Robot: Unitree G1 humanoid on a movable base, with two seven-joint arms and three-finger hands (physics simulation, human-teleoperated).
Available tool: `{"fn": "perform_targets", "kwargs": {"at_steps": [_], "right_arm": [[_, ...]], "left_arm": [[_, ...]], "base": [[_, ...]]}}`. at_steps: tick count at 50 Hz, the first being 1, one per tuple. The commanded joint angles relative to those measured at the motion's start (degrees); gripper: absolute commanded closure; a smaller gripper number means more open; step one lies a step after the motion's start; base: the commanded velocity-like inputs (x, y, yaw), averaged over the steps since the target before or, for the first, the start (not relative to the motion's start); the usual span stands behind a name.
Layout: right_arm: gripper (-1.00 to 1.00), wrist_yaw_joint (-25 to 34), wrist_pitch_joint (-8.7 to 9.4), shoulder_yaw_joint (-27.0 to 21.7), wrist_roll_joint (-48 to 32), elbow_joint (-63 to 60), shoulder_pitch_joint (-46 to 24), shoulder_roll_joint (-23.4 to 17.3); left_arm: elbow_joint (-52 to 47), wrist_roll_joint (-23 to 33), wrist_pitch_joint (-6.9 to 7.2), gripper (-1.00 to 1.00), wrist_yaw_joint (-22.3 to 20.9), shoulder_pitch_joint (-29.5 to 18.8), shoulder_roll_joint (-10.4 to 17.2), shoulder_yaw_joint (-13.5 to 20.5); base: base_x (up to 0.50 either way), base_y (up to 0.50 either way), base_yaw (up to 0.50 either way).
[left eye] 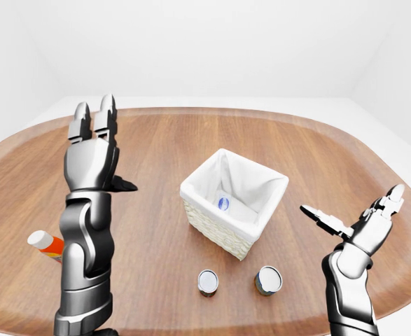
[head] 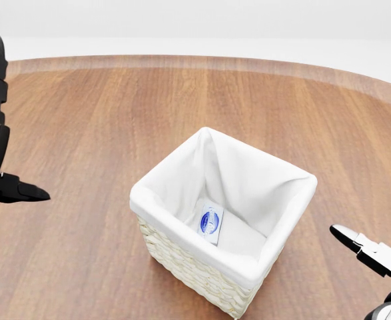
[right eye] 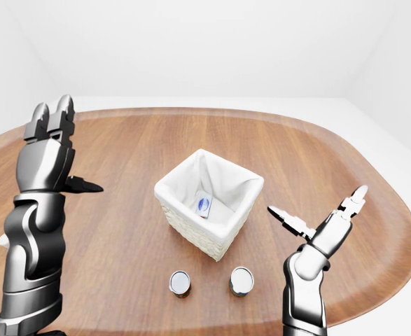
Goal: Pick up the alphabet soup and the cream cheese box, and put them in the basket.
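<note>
The wicker basket with a white liner stands in the middle of the wooden table. Inside it, on the liner floor, lies the cream cheese box, white with a blue oval logo. Below the basket in the left-eye view stand two small cans, tops towards me; I cannot tell which is the alphabet soup. My left hand is raised upright to the left of the basket, open and empty. At the lower right, my right hand is also open and empty, fingers spread, apart from the basket.
An orange-and-white bottle lies on the table at the far left, partly hidden behind my left forearm. The table's rounded edge runs all around, with white floor and walls beyond it.
</note>
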Motion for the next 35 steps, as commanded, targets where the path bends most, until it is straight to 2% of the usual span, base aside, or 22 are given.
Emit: {"fn": "perform_targets", "kwargs": {"at_steps": [1,5,8,11,16,26,35], "right_arm": [[-1.0,0.0,-0.22,0.08,-0.25,-0.06,0.15,0.06],[-1.0,0.0,0.29,0.07,-0.3,-0.82,0.34,0.18],[-1.0,0.0,-0.33,0.11,-0.42,-0.19,0.25,0.17],[-1.0,0.0,-0.11,0.06,-0.45,-0.45,0.33,0.2],[-1.0,0.0,-0.2,0.07,-0.55,-0.46,0.37,0.21],[-1.0,0.0,-0.01,0.05,-0.74,-0.62,0.37,0.23],[-1.0,0.0,0.13,0.1,-0.63,-0.43,0.18,0.19]], "left_arm": [[-3.21,-5.55,0.0,-1.0,0.13,2.78,2.21,3.7],[-6.54,-8.02,0.0,-1.0,-2.09,3.22,3.48,6.55],[-8.94,-8.96,0.0,-1.0,-3.94,3.3,4.72,8.01],[-10.66,-9.93,0.0,-1.0,-5.02,3.97,5.51,9.43],[-11.36,-11.44,0.0,-1.0,-5.23,5.06,6.32,11.42],[-12.61,-11.65,0.0,-1.0,-6.93,5.42,7.88,13.26],[-12.68,-10.84,0.0,-1.0,-6.39,6.35,7.91,13.84]], "base": [[0.0,0.0,0.0],[0.0,0.0,0.0],[0.0,0.0,0.0],[0.0,0.0,0.0],[0.0,0.0,0.0],[0.0,0.0,0.0],[0.0,0.0,0.0]]}}
